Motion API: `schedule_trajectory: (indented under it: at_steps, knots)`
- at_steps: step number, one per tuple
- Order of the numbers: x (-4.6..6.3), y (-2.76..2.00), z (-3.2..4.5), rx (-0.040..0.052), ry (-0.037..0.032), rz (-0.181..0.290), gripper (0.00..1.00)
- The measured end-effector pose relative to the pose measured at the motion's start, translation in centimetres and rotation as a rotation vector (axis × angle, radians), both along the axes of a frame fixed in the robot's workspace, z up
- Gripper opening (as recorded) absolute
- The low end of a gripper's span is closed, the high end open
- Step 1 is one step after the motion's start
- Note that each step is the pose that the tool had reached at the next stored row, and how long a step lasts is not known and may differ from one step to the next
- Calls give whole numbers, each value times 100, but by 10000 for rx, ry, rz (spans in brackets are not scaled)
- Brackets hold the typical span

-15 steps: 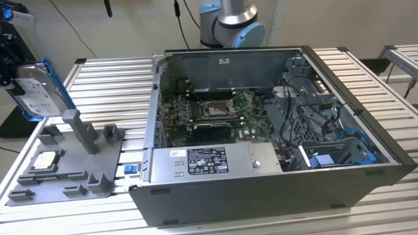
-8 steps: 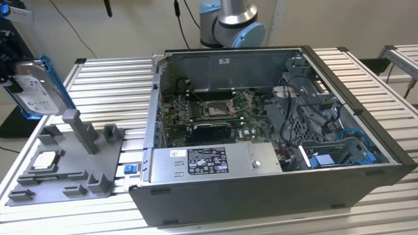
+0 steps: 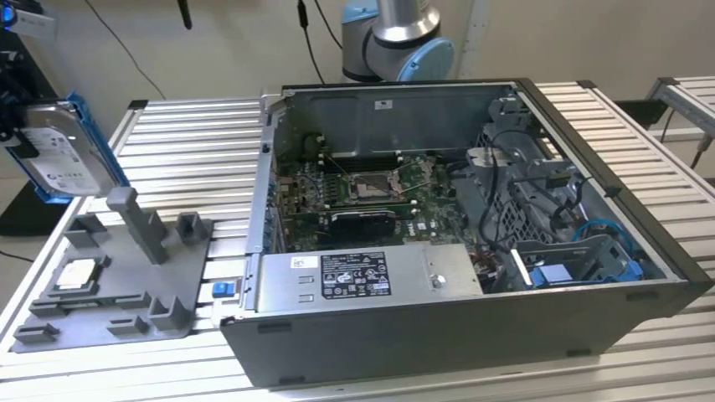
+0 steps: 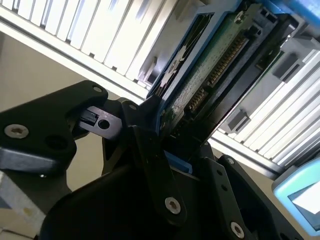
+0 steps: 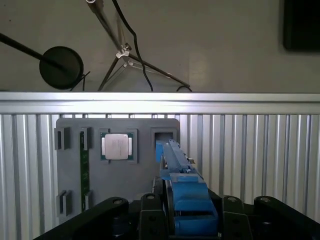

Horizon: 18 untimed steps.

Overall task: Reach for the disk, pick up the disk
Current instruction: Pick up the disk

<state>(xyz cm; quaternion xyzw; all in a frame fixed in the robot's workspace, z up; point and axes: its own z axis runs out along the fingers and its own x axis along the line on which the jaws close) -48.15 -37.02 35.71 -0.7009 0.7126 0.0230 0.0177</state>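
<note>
Gripper (image 4: 175, 145) jaws are clamped on the disk (image 4: 215, 65), biting the edge of its blue frame. In the second wrist view the green circuit side faces the camera. The first wrist view shows the same grip: gripper (image 5: 187, 200) pinching the frame, disk (image 5: 175, 160) sticking out edge-on away from the wrist.

In the exterior view the disk (image 3: 62, 155) hangs in the air at the exterior view's left, label side out and tilted. It is over the edge of the slatted table (image 3: 167, 151) and apart from the grey holder (image 3: 112, 276). I see no contact with the holder.

Progress, my read: reach done, grasp done, and the lift looks done, since the disk is clear of the holder. Nothing of the pick-up looks outstanding.

Counts:
- 1 disk
- 1 gripper
- 1 grey holder
- 1 square chip (image 3: 76, 275) seated in the holder
- 1 small blue piece (image 3: 223, 289) between the holder and the case
- 1 open computer case (image 3: 447, 335) further off
- 1 arm base (image 3: 397, 33) behind the case
</note>
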Motion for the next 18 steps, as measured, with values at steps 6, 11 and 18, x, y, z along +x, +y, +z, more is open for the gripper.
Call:
schedule_trajectory:
  at_steps: [6, 11, 18]
  knots:
    - [0, 0, 78, -2, 2, 2, 0]
    - [-5, -1, 152, 0, -15, 10, 0]
    - [-9, 0, 270, 51, -79, 10, 0]
